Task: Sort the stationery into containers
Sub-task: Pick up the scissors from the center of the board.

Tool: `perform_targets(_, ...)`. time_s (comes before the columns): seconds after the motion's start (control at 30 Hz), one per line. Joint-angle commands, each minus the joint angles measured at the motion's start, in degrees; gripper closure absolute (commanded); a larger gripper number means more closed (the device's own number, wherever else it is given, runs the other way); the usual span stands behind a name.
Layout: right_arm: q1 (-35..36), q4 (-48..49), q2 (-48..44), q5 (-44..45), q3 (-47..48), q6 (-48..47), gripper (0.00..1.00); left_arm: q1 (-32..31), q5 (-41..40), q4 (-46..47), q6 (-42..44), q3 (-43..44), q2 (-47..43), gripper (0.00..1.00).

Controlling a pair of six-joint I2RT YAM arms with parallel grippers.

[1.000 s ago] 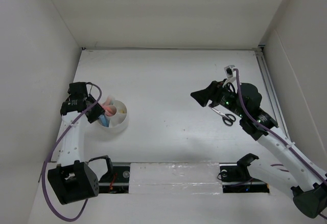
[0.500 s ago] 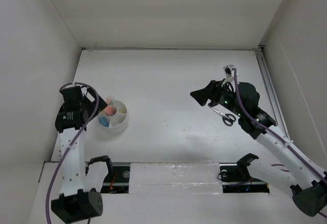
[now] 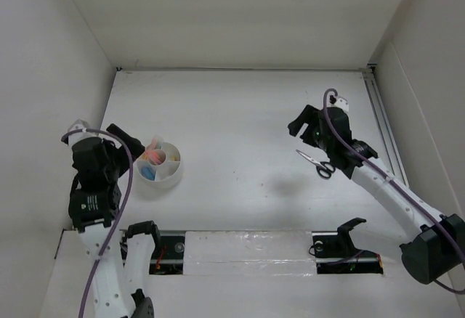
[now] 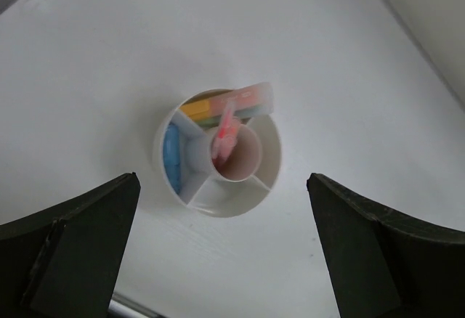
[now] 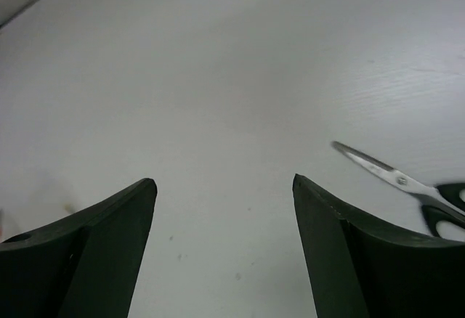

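Observation:
The round white tub (image 3: 171, 176) stands at the table's left. In the left wrist view the tub (image 4: 267, 160) holds pink pens (image 4: 225, 131) in its central cup. A blue marker (image 4: 172, 157) lies in a left wedge, and yellow, orange and green pieces (image 4: 207, 109) fill the upper one. My left gripper (image 3: 133, 144) hangs open just left of the tub and above it, and my left gripper (image 4: 223, 180) holds nothing. Black-handled scissors (image 3: 317, 164) lie flat at the right. My right gripper (image 3: 296, 128) is open over bare table; the scissors (image 5: 403, 181) lie outside its right finger.
White walls close in the table on the left, back and right. A metal rail (image 3: 383, 125) runs along the right edge. A taped strip with black brackets (image 3: 247, 247) crosses the near edge between the arm bases.
My left gripper opened wide and pulled back from the tub toward the left wall, leaving the pink pens in the cup. My right gripper moved down and to the right and opened slightly wider.

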Motion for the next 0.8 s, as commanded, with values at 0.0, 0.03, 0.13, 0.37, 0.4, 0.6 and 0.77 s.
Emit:
perform_targets(0.0,-1.8,-14.2,0.8,22.8,4.5,11.7,0.18,-0.2,7.8,6.9,-2.8,-0.4,-5.9,0.00)
perform_targets(0.03,-1.8,-17.1,1.3,25.8,5.0,14.5,0.16,-0.2,11.0,9.0,-2.0,-1.6,-6.9,0.00)
perform_targets(0.13,-6.5,-22.5,1.9,26.8,5.7,20.6,0.13,-0.2,25.3,18.6,-2.0,-6.2,-8.2,0.00)
perform_targets(0.37,-21.0,-24.8,0.3,19.1,0.1,25.6,0.20,-4.1,37.4,27.0,0.2,-2.9,1.5,0.00)
perform_targets(0.4,-21.5,-24.9,-0.4,19.1,-0.6,26.5,0.20,-5.2,36.5,27.0,0.8,-1.7,2.7,0.00)
perform_targets(0.6,-23.9,-27.7,-3.8,16.3,-3.0,29.4,0.25,-11.8,33.6,26.7,3.8,3.0,15.1,0.00)
perform_targets(0.77,-23.9,-22.7,-3.3,11.5,-6.9,32.8,0.33,-25.0,24.5,28.5,6.0,3.2,22.4,0.00)
